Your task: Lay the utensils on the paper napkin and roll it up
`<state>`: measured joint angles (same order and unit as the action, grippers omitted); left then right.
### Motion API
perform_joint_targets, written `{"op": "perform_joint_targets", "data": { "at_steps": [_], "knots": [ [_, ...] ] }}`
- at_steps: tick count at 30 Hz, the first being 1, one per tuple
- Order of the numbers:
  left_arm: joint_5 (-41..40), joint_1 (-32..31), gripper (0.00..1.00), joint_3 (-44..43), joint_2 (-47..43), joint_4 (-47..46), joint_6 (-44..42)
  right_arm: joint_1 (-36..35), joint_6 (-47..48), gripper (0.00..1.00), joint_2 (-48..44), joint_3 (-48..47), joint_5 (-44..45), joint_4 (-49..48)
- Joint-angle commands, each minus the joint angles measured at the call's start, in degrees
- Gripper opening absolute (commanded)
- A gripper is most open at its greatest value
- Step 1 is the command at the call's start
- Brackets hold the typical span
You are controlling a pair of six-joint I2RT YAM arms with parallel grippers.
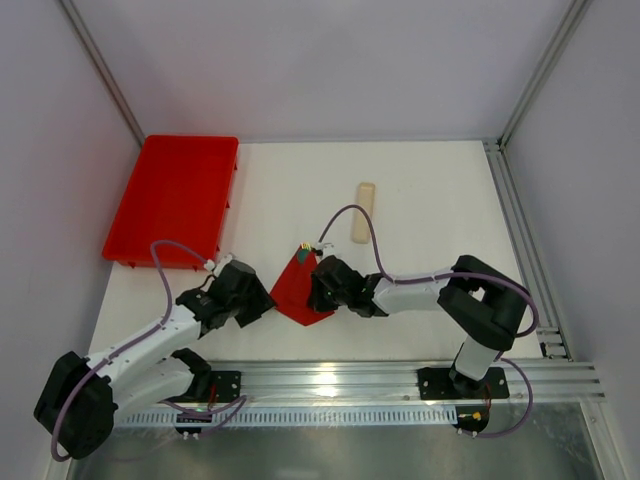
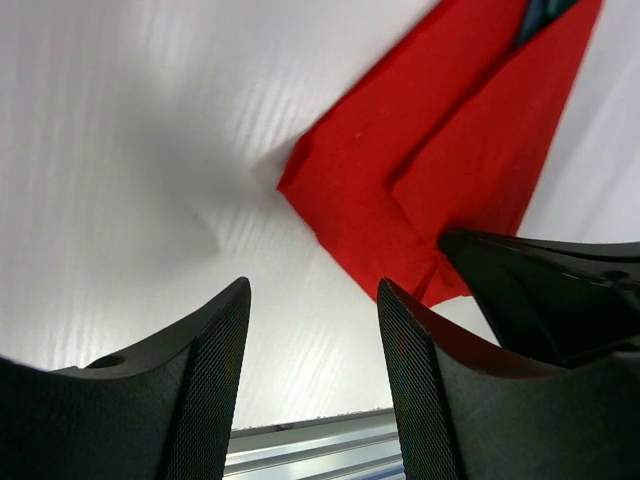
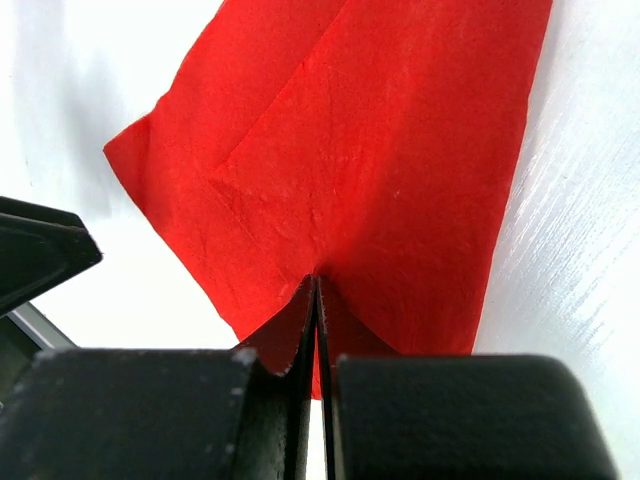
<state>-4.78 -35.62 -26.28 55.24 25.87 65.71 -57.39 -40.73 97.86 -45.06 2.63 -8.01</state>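
Observation:
The paper napkin (image 1: 297, 288) lies folded into a pointed red shape on the white table between my two grippers. It also shows in the left wrist view (image 2: 420, 170) and the right wrist view (image 3: 380, 160). A teal tip of the utensils (image 1: 305, 247) sticks out of its far end, seen too in the left wrist view (image 2: 545, 14); the rest is hidden inside the fold. My right gripper (image 3: 317, 288) is shut, pinching the napkin's upper layer near the middle of its near end. My left gripper (image 2: 314, 292) is open and empty just left of the napkin's near corner.
A big red plastic tray (image 1: 175, 200) sits at the back left. A pale beige strip (image 1: 363, 212) lies behind the napkin. An aluminium rail (image 1: 350, 375) runs along the table's near edge. The right gripper's body (image 2: 545, 290) shows close to my left fingers.

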Motion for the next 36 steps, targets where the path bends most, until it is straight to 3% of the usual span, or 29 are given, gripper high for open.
{"op": "perform_joint_targets", "data": {
  "at_steps": [1,15,36],
  "knots": [
    [-2.3,0.1,0.56,1.1,-0.8,1.1,5.4,-0.4,0.5,0.04,0.7,2.4,2.0,1.5],
    [-1.5,2.0,0.52,2.5,7.6,-8.7,8.6,-0.4,0.7,0.04,-0.4,3.9,1.8,-0.3],
    [-2.5,2.6,0.14,0.6,11.5,-11.4,3.9,-0.4,0.9,0.04,0.5,2.7,2.1,0.7]
  ]
}}
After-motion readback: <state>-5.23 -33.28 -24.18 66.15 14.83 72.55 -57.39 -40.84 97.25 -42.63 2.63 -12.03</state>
